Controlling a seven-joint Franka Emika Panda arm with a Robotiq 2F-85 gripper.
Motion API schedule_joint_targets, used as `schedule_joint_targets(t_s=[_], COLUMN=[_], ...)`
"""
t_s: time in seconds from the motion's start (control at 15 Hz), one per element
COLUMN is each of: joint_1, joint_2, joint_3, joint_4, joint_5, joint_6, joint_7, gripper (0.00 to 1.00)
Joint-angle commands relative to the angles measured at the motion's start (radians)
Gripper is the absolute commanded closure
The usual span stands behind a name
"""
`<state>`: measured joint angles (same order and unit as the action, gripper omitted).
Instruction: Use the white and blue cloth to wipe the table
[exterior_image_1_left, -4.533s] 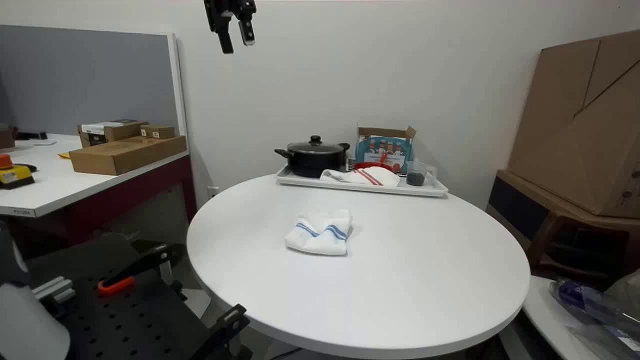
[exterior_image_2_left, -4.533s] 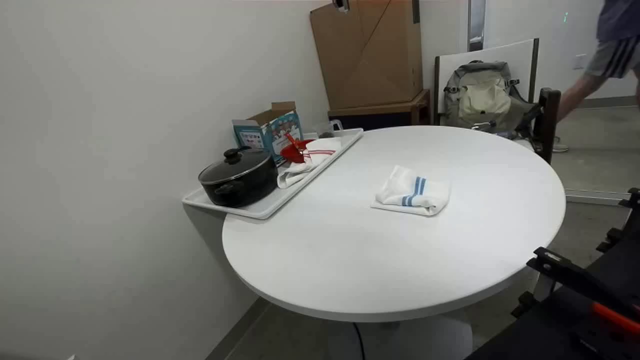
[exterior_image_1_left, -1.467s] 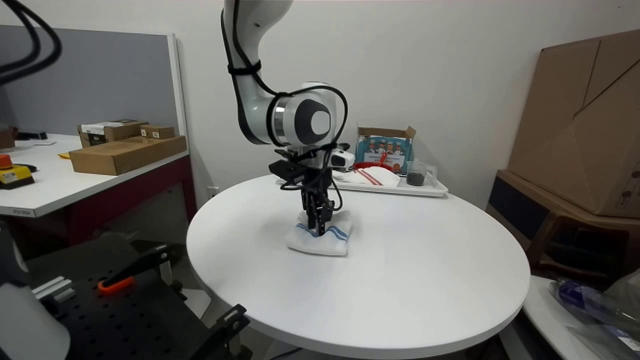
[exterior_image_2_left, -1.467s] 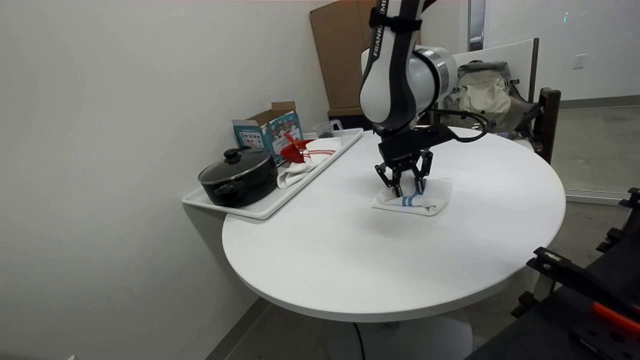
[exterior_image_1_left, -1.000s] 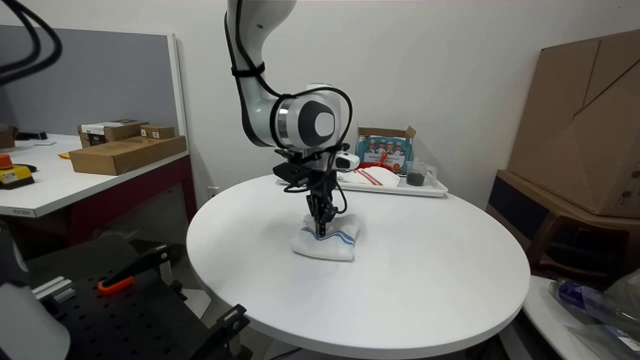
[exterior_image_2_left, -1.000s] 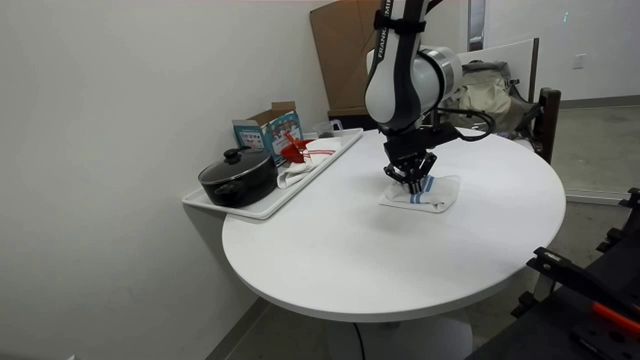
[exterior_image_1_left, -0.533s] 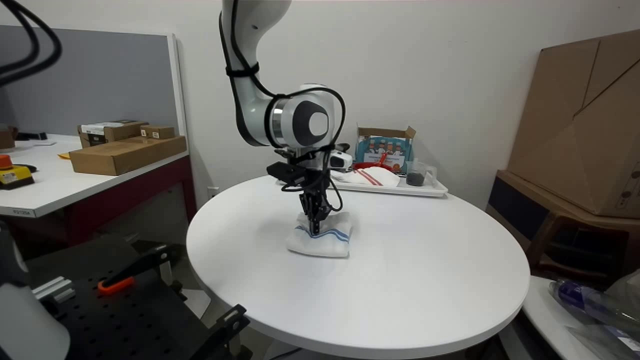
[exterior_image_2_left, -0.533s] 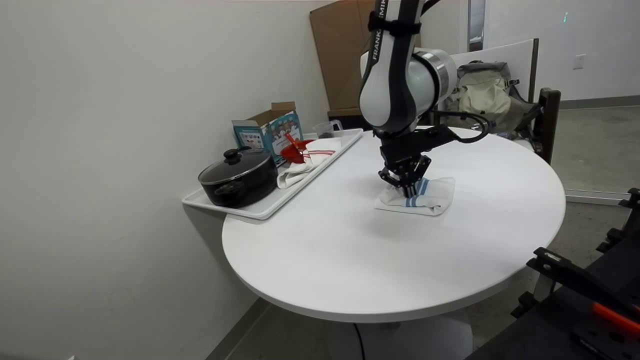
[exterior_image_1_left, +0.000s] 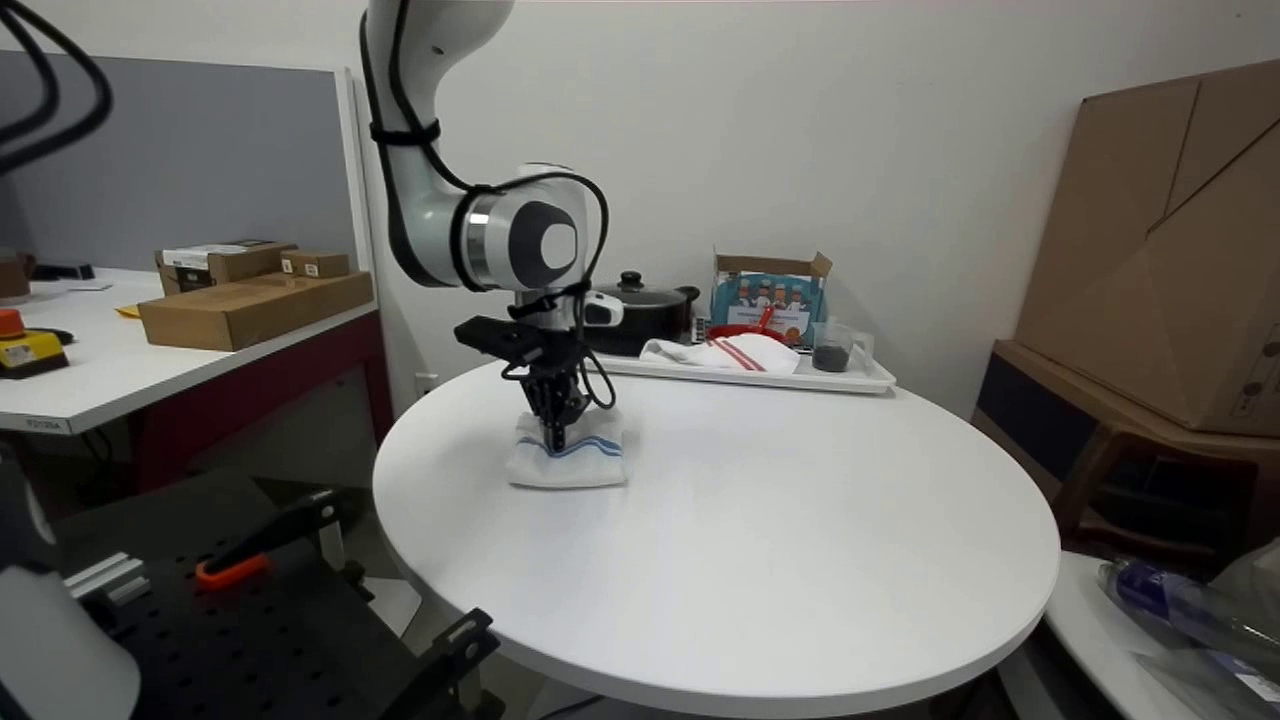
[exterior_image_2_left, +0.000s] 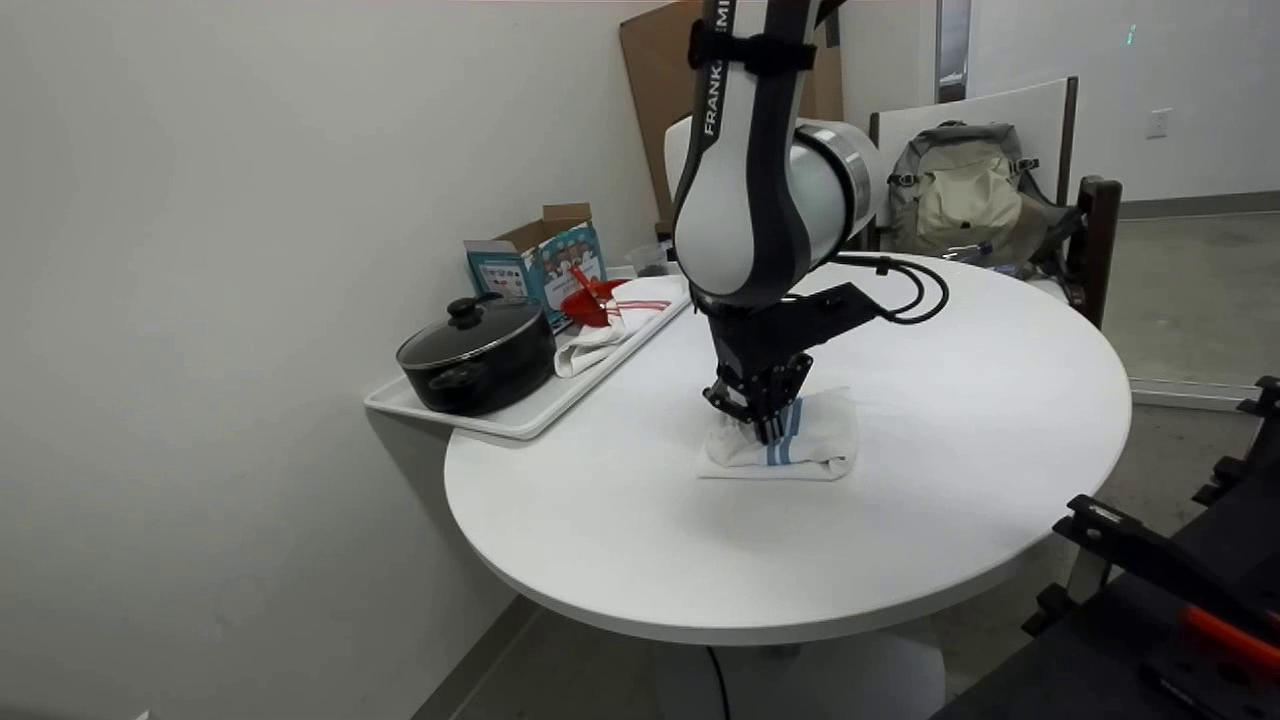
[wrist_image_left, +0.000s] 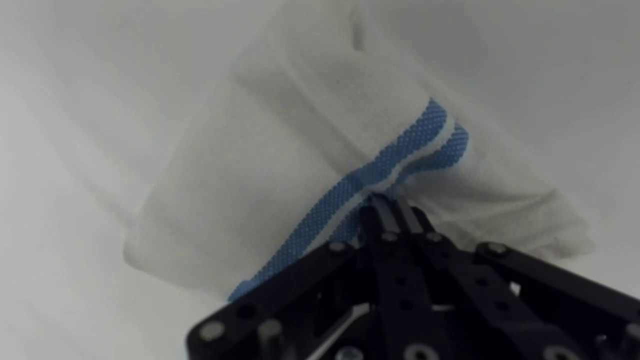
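Cloth (exterior_image_1_left: 572, 470) shifted across table (exterior_image_1_left: 800, 560) with gripper (wrist_image_left: 391, 205), pinched on it at blue stripes (wrist_image_left: 315, 219); cloth lies folded directly beneath.

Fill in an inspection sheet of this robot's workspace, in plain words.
Surface: round white table; no stains visible.
Job's things: white and blue cloth, folded, on the table.
Clutter: white tray overhanging the table's edge, with black pot, red-striped cloth, opened box, transparent cup.
Gripper: closed, pinching the white and blue cloth.
Cables: black cable strapped along the arm; black cord under the table.
Surroundings: backpack, large cardboard box; nobody in view.
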<state>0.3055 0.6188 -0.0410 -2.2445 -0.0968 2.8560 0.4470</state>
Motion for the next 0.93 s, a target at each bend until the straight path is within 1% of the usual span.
schedule_joint_targets(t_s=[0.0, 0.13, 0.27, 0.4, 0.47, 0.67, 0.87], joint_1=[0.053, 0.066, 0.066, 0.065, 0.056, 0.017, -0.06], joint_2=[-0.011, -0.029, -0.036, -0.038, -0.034, -0.024, -0.024], joint_3=[0.037, 0.06, 0.078, 0.065, 0.06, 0.016, -0.033], joint_4=[-0.097, -0.137, -0.16, -0.165, -0.163, -0.141, -0.111], joint_5=[0.026, 0.024, 0.014, 0.004, 0.005, 0.005, -0.005], joint_6=[0.107, 0.142, 0.167, 0.175, 0.176, 0.166, 0.162], joint_7=[-0.039, -0.07, -0.123, -0.17, -0.191, -0.23, -0.295], gripper=[1.0, 1.0, 1.0, 1.0, 1.0, 1.0, 1.0])
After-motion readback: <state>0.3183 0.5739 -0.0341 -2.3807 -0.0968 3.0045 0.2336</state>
